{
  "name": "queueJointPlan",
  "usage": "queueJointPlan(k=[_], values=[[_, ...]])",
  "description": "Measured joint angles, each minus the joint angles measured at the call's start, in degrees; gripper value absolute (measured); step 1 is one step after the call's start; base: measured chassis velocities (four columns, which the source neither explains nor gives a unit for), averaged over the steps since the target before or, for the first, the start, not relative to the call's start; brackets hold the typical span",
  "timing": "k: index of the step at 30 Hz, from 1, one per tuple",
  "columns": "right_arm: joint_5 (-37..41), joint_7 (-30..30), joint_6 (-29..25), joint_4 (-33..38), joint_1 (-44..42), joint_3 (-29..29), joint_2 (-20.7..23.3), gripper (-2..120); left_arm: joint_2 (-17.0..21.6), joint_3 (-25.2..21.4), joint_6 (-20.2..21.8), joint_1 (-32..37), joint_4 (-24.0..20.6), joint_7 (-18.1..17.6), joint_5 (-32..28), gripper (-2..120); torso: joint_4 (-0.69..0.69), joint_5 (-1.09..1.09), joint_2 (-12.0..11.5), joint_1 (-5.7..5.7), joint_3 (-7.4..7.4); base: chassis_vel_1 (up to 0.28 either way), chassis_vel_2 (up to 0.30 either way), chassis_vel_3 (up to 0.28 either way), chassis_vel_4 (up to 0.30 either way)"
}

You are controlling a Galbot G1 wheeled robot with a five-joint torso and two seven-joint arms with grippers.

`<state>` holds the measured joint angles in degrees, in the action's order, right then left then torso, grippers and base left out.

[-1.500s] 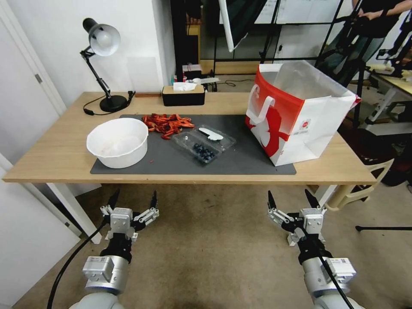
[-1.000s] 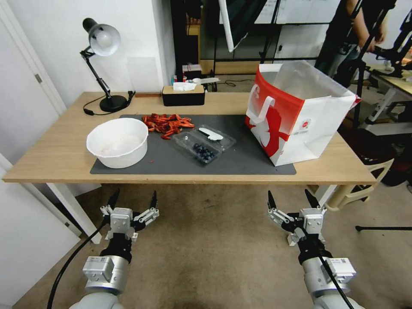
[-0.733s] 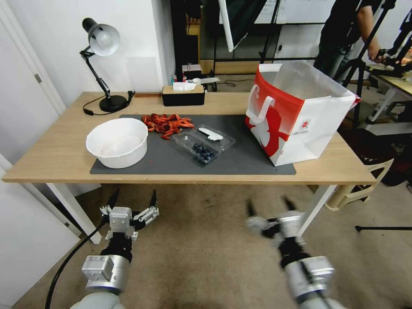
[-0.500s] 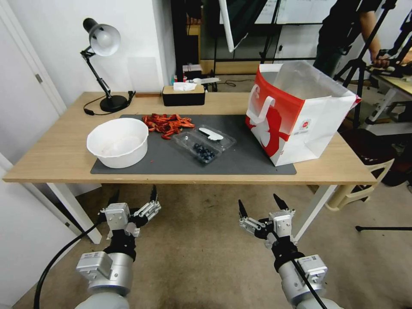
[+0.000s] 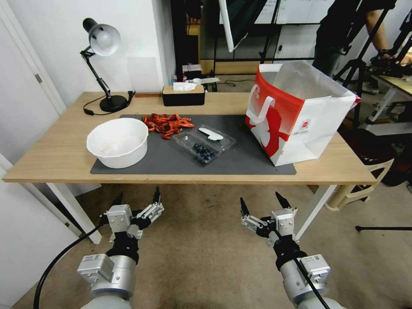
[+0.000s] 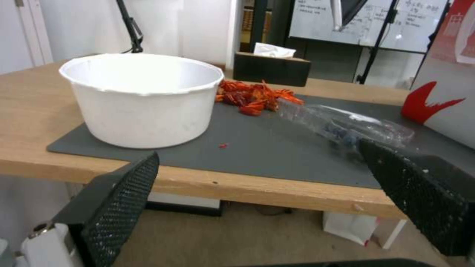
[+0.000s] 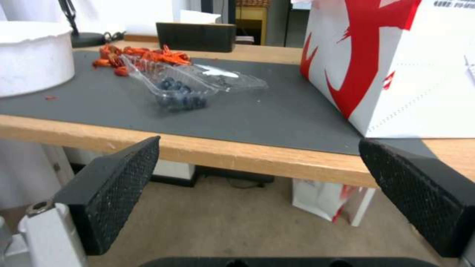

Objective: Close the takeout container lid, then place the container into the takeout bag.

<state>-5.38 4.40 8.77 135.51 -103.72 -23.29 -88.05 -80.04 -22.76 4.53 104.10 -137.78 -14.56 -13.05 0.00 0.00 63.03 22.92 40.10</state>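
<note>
- The left gripper [image 5: 136, 201] sits low in the lower left of the head view, below the table edge, with its fingers spread wide and nothing in them
- The right gripper [image 5: 261, 201] sits low in the lower right of the head view, also below the table edge, fingers wide and holding nothing
- Both point up toward the table [image 5: 51, 159]
- The takeout container [image 5: 204, 143] lies in the middle of the head view on the dark mat [image 5: 240, 163], between the white bowl [image 5: 117, 142] on the left and the takeout bag [image 5: 300, 111] on the right
- The box is open. The lid [image 5: 216, 136] lies flat toward the upper right, with its white label facing up, and the blueberries sit in the other half toward the lower left
- Its long way runs on a slant, from upper left to lower right of the head view
- A pile of red bits [image 5: 167, 122] lies just beside the box, toward the upper left
- The bag stands up with its mouth open at the top
- I think this is the very start: reaching for the box, with the lid not yet closed
- The next move calls for a gripper to rise over the table edge, get under the flat lid and fold it over the berries. The plastic looks thin and may slide on the mat
</note>
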Motion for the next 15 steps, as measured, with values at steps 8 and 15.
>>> queueJointPlan(k=[8,15], values=[[10.17,1.08,0.87,-0.5,2.9,-1.21,2.42,100,0.6,-0.31,-0.17,-0.14,0.64,0.81,0.26,100,0.01,0.01,0.0,0.0,0.0,0.0,0.0,0.0,0.0],[32.19,-0.2,4.97,-0.27,9.15,-3.86,7.33,100,1.55,-0.29,-0.55,-0.96,2.04,1.43,0.14,100,-0.02,0.0,0.0,0.0,0.0,0.0,0.0,0.0,0.0]])
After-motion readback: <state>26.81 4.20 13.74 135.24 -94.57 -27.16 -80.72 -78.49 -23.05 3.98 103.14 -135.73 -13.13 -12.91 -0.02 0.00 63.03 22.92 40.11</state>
